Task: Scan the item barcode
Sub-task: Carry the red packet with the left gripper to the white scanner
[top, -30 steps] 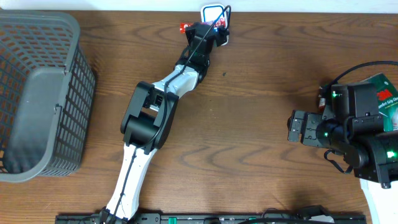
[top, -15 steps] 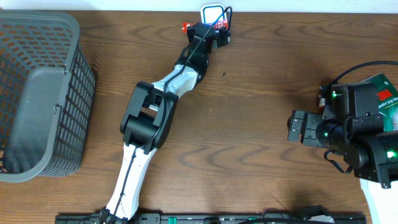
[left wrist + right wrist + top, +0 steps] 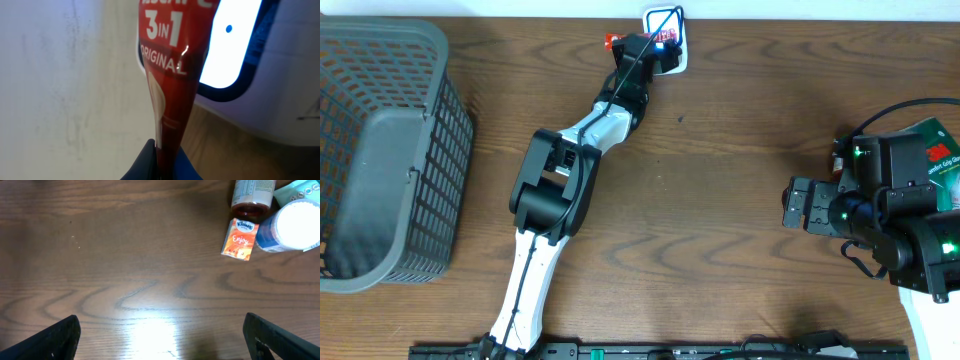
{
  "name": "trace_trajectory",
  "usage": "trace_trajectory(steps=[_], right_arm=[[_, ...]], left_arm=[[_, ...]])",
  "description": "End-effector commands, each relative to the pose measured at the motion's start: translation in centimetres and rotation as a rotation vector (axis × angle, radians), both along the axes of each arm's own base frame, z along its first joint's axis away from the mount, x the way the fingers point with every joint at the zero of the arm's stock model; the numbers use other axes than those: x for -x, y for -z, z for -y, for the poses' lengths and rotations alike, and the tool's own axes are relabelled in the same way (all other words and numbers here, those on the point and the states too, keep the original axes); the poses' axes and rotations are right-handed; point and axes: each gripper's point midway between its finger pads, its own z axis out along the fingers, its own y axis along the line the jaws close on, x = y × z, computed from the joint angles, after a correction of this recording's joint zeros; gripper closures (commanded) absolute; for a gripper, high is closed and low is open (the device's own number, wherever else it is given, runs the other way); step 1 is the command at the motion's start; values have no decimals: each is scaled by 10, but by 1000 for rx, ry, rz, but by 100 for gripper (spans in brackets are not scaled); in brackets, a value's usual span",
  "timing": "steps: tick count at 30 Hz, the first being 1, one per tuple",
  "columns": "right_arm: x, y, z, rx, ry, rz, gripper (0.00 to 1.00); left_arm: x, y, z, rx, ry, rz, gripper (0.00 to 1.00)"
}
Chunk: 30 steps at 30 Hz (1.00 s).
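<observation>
The red 3-in-1 coffee sachet (image 3: 167, 75) stands up out of the left gripper (image 3: 161, 162), whose jaws are pinched together on its lower end. Its upper part rises ahead of the fingertips, just in front of the lit window of the scanner (image 3: 230, 40) and off to one side of the window's middle. In the wrist view the pack has its printed face to the camera and is twisted along its length. No barcode shows on the side facing the camera, and I cannot tell which face is turned to the glass. That looks like the main risk: a thin, floppy foil pack gripped at one end may curl or present a glossy crease, so the reader could catch glare or a bent code and give no read. The grip is a second worry. The hold is narrow, and turning the wrist to square the pack might let it slide out and drop onto the table (image 3: 740, 120) below the fingers. Pushing further forward could also nudge the scanner, which sits at the table's far edge. The right gripper (image 3: 160, 335), jaws wide apart and empty, hovers well apart over bare wood. A Kleenex pack (image 3: 240, 239) lies ahead and to its right, so it threatens nothing here.
</observation>
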Motion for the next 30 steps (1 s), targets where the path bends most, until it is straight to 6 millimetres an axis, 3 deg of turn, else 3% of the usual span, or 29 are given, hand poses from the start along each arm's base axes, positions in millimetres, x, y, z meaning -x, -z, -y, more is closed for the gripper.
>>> trace_trajectory(steps=[1, 20, 26, 30], right_arm=[[0, -1, 4, 14, 1, 5, 1], [0, -1, 4, 15, 2, 5, 1], [0, -1, 4, 15, 2, 5, 1], [0, -1, 4, 15, 2, 5, 1]], left_arm=[[-1, 21, 1, -2, 9, -25, 93], [-3, 15, 3, 5, 9, -10, 93], [-15, -19, 1, 19, -35, 63, 93], [-17, -58, 2, 88, -74, 126, 93]])
